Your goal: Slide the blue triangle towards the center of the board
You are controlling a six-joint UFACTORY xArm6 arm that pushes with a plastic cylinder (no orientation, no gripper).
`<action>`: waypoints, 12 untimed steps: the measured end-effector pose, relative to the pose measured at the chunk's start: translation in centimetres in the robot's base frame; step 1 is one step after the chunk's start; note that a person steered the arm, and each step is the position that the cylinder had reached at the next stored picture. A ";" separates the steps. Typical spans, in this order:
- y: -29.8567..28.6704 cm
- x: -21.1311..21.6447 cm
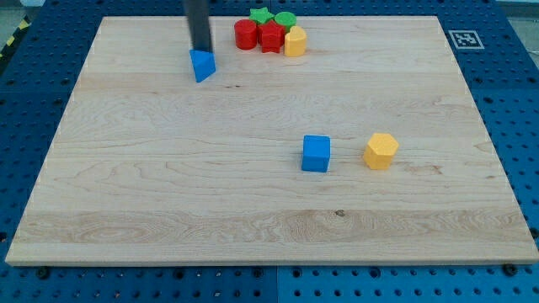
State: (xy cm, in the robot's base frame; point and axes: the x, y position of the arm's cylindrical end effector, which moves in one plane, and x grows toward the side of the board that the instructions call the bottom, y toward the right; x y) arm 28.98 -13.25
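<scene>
The blue triangle (202,65) lies on the wooden board (168,168) near the view's top, left of the middle. My tip (202,50) stands right at the triangle's top edge, touching or almost touching it. The dark rod rises from there out of the view's top.
A cluster sits at the view's top centre: a red cylinder (245,34), a red block (271,37), a yellow block (295,41), a green star (261,16) and a green block (285,19). A blue cube (317,154) and a yellow hexagon block (381,151) lie right of centre.
</scene>
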 end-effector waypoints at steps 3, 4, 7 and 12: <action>1.4 0.7; 2.9 1.7; -1.1 6.2; 2.2 10.2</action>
